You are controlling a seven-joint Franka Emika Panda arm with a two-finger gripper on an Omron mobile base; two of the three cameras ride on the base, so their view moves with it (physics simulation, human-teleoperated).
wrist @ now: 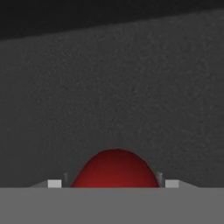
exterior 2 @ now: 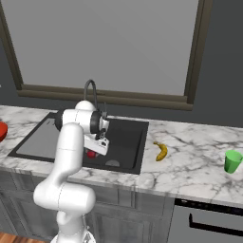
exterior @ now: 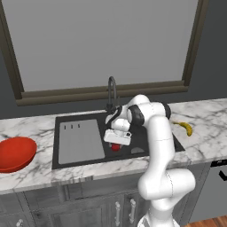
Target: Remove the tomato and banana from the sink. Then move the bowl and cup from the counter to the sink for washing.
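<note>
Gripper point(wrist: 114, 181) jaws are closing around the tomato point(wrist: 114, 168) at the bottom centre of the hand view, down in the sink point(exterior: 137, 133), gripping its widest middle, which is probably wise since it looks light, smooth and slippery.

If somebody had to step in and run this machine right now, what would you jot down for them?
Gripper: down in the large black recessed sink, fingers on either side of the small glossy red tomato; looks clamped on it, not lifted.
Small curved yellow banana: out already, on the white marble counter right of the sink.
Wide red-orange bowl: on the counter left of the sink.
Small green cup: on the counter, far right.
Left: lift the tomato out, then bowl and cup into the sink.
</note>
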